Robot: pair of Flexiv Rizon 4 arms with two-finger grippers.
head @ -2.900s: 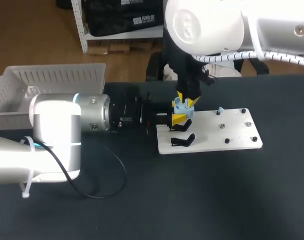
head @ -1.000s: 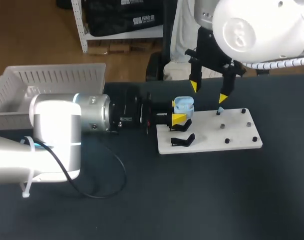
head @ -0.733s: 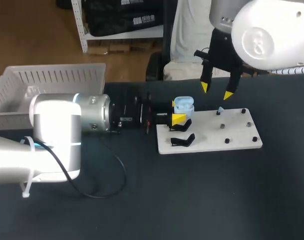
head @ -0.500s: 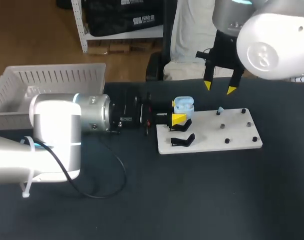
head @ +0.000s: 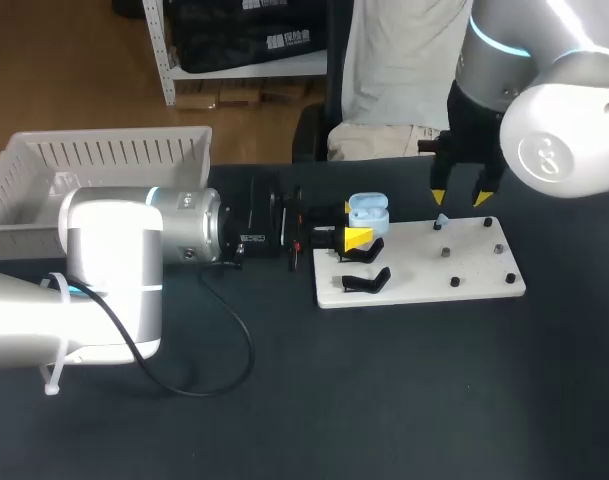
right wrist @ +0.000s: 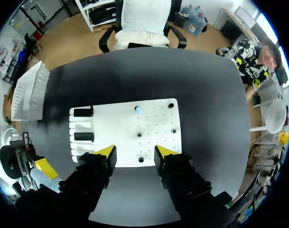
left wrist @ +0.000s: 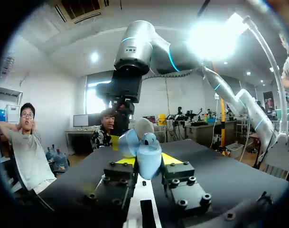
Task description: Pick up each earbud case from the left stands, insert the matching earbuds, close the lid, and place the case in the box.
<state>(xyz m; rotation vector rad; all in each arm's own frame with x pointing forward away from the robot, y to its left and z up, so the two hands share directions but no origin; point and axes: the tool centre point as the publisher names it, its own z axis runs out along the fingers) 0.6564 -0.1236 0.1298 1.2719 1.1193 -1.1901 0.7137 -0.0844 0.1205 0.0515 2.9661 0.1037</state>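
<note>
My left gripper [head: 354, 224] is shut on a light blue earbud case [head: 368, 210] with its lid up, held at the white board's [head: 419, 272] left end. In the left wrist view the case [left wrist: 148, 156] sits between the yellow tips of the left gripper [left wrist: 143, 162]. A light blue earbud [head: 441, 221] stands on a peg at the board's far edge. My right gripper [head: 461, 198] hangs open just above and behind that earbud, with nothing between its fingers. From the right wrist view, the right gripper [right wrist: 135, 152] looks down on the board [right wrist: 116, 137] and the earbud [right wrist: 138, 110].
Two black stands [head: 365, 281] sit on the board's left part, below the held case. Several dark pegs [head: 454, 282] dot its right part. A white slatted box [head: 94, 170] stands at the table's far left. A black cable [head: 219, 350] loops over the table by my left arm.
My right gripper has left the case, swung right and come down over the earbud on the board, its fingers opening somewhat. The left arm and the case have stayed put.
</note>
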